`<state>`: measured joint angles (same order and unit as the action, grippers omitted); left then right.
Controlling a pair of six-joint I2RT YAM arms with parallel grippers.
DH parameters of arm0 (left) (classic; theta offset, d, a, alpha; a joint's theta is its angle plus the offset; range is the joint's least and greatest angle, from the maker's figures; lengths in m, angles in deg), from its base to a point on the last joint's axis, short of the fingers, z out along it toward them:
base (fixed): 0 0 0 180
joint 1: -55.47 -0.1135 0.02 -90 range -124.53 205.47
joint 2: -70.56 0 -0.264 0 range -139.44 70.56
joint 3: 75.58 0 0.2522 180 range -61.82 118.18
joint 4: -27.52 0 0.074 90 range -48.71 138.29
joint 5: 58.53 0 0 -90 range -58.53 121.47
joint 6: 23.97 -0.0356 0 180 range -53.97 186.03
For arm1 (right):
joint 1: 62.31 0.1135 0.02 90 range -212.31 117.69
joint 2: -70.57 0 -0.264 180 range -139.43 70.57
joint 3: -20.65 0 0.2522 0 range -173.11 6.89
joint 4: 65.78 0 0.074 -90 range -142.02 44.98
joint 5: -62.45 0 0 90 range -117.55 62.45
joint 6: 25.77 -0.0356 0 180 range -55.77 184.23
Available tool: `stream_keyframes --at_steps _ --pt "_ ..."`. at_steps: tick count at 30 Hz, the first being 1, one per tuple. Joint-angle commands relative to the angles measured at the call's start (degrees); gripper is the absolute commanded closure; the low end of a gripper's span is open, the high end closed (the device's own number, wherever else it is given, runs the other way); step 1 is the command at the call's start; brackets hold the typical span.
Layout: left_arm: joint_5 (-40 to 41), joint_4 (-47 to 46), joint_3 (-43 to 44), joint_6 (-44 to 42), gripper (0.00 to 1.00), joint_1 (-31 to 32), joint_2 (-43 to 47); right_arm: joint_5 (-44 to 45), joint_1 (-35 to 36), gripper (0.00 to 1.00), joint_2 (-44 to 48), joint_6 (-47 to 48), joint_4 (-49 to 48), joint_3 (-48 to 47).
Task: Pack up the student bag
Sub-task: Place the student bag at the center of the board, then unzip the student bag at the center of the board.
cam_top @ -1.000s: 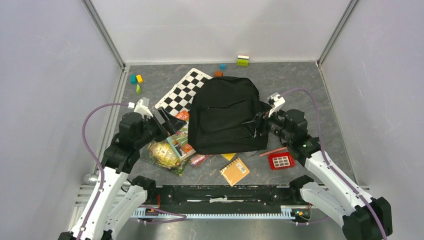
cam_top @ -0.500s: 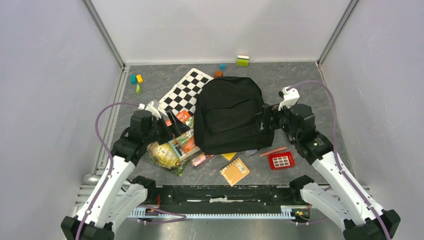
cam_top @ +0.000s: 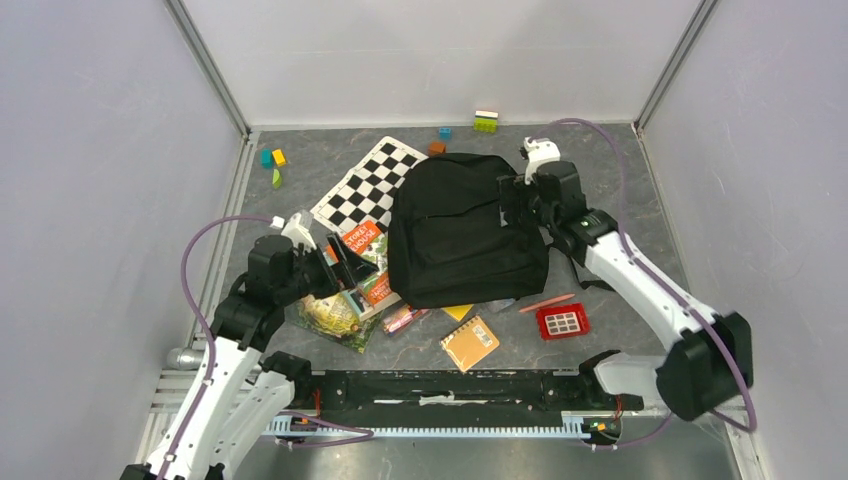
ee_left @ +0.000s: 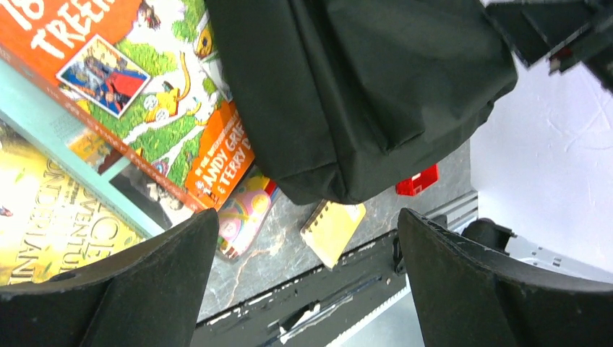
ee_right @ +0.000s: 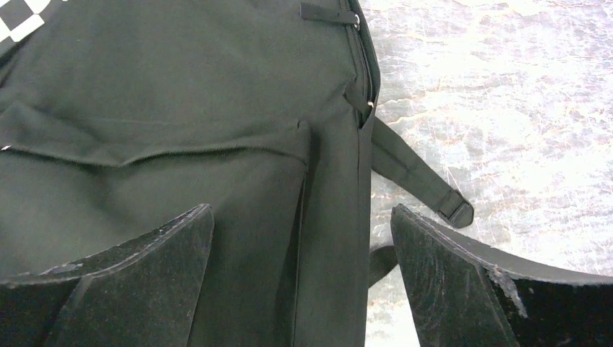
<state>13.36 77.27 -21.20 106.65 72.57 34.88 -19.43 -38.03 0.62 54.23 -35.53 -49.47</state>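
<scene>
The bag lies flat in the middle of the table, zipped pockets up, its top toward the far wall. The right gripper hangs over the bag's right edge with its jaws spread wide and nothing between them. In the right wrist view one finger stands over the black fabric and the other over the table beside a strap that trails out from the bag's right side. Whether either finger touches the cloth I cannot tell. The bag's side zip looks partly open. The left gripper is just left of the bag's near-left corner, above a heap of books. Its jaws are also wide apart and hold nothing. A chessboard lies partly under the bag's far-left side. Near the bag's near edge lie an orange notebook, a red pencil and a red case. A few small blocks sit beyond the bag's top by the far wall, and more blocks sit well to its far left.
</scene>
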Motion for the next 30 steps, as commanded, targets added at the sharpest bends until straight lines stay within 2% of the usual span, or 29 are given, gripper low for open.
stream_keyframes --at_steps 1,4,9,16,22,24,25,26,28,30 --pt "-2.90 3.92 -0.68 -2.17 0.00 -0.01 0.26 2.16 -2.08 0.02 -7.80 1.60 -4.19 -6.29" --pt "-3.65 7.76 1.23 -3.56 0.00 0.04 0.95 -4.96 -5.95 0.02 -14.65 -0.06 -4.59 -10.17" --pt "-3.25 12.49 3.75 -4.93 0.00 0.04 3.08 -6.30 -8.91 0.02 -21.40 -0.28 -7.00 -13.23" --pt "-3.87 13.07 3.50 -3.16 0.00 -0.01 4.87 -13.79 -10.91 0.02 -30.50 -1.37 -7.90 -16.11" --pt "-3.56 13.06 2.98 -2.47 0.00 0.03 5.60 -20.12 -10.91 0.02 -34.14 -2.70 -9.65 -15.67" --pt "-2.89 13.06 2.90 -2.64 0.00 0.02 5.46 -20.73 -10.94 0.09 -34.12 -2.54 -10.06 -16.09" --pt "-2.38 13.14 2.98 -2.81 0.00 0.04 5.17 -20.89 -10.96 0.17 -33.87 -2.38 -10.31 -16.48" --pt "-1.90 13.19 3.25 -3.04 0.00 0.02 4.67 -21.29 -10.92 0.29 -33.52 -2.17 -10.61 -17.19" --pt "-1.45 13.16 4.13 -3.64 0.00 0.03 3.56 -22.61 -10.93 0.45 -32.54 -2.10 -11.57 -18.29" --pt "-1.33 13.02 5.62 -4.74 0.00 0.03 2.71 -26.20 -10.93 0.69 -30.78 -2.12 -14.21 -18.56"
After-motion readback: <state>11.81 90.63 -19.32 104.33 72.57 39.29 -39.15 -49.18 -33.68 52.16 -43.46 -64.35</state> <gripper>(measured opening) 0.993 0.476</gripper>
